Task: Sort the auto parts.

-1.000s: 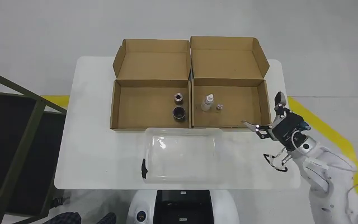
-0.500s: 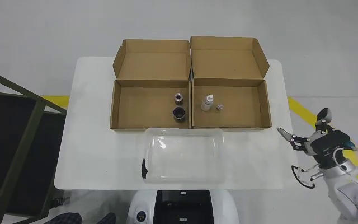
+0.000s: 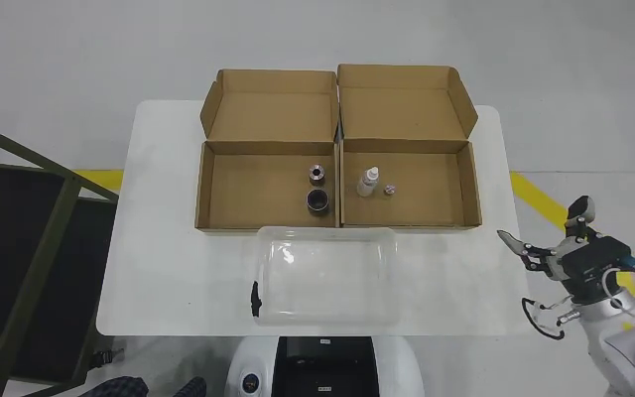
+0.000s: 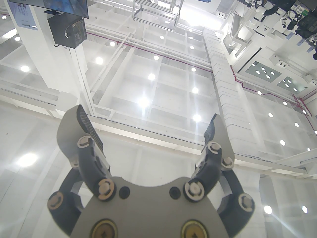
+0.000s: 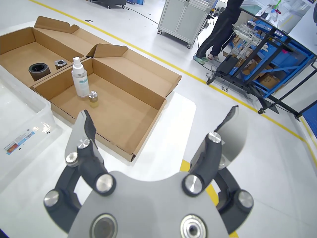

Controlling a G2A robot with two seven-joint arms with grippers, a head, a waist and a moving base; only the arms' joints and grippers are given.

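Auto parts (image 3: 317,201) sit boxed — right wrist view suggests a spray bottle (image 5: 79,77) — right end effector (image 5: 160,115) spread wide, empty.

Pulled right hand (image 3: 513,268) back from just beside the near right corner of the right cardboard box (image 3: 472,189), out to the counter's (image 3: 159,198) right edge and mostly beyond it, chiefly in the first 0.5 s.
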